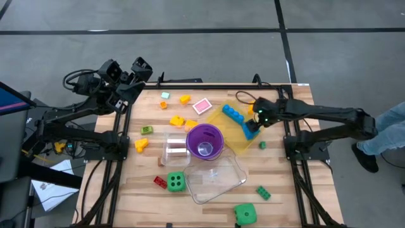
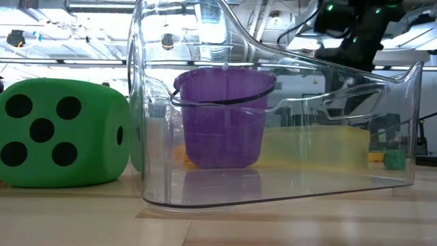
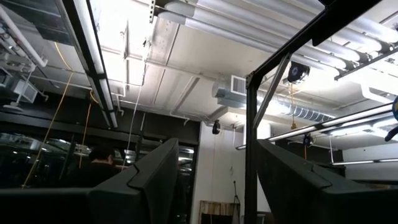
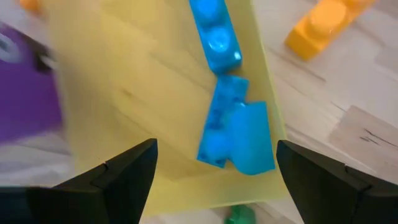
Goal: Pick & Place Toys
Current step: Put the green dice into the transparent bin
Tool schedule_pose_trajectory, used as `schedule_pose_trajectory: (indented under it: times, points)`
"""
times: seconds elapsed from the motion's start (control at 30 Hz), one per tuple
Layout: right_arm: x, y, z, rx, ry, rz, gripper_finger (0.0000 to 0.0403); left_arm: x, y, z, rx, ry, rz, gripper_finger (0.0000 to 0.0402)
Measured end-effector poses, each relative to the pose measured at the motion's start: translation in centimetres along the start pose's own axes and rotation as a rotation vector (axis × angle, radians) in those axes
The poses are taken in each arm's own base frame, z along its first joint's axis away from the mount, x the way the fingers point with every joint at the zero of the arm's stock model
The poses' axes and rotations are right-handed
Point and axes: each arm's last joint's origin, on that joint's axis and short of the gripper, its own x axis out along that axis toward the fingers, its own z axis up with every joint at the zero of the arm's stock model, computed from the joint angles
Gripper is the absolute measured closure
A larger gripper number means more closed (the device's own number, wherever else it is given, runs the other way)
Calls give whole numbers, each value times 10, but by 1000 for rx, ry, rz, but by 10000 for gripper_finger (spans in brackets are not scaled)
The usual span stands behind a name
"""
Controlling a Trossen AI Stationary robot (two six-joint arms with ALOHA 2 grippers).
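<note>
**Bright ceiling tubes, soft shadows**

Fluorescent tubes (image 3: 112,56) overhead flood the table (image 1: 209,190) evenly; shadows stay faint. Glare streaks the clear tub (image 2: 273,123) in the low view. The right wrist view is blurred, the purple cup (image 4: 25,87) smeared.

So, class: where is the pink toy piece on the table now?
In the high view, the pink piece lies near the table's far edge, between a yellow brick and the yellow tray.

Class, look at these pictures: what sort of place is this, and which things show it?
Probably a robotics lab or workshop: a wooden table in a metal frame, the ceiling's bare ducts and strip lights, plus a concrete floor.
</note>
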Motion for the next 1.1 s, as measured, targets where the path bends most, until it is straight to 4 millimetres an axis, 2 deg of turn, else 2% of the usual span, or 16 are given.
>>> schedule_pose_trajectory:
  times: [0.27,0.43,0.57,0.9,1.1]
  points:
    - [-49,-4,-1,108,-241,281,82,0,0,0,2,0,1,196]
    - [-79,-9,-5,111,-401,438,82,0,0,0,2,0,2,196]
    - [-94,-14,-9,69,-490,497,82,0,0,0,14,0,6,196]
    - [-109,-19,-13,44,-574,561,82,1,3,-4,18,15,33,196]
    - [-110,-18,-13,41,-580,576,82,1,4,-3,19,-3,63,193]
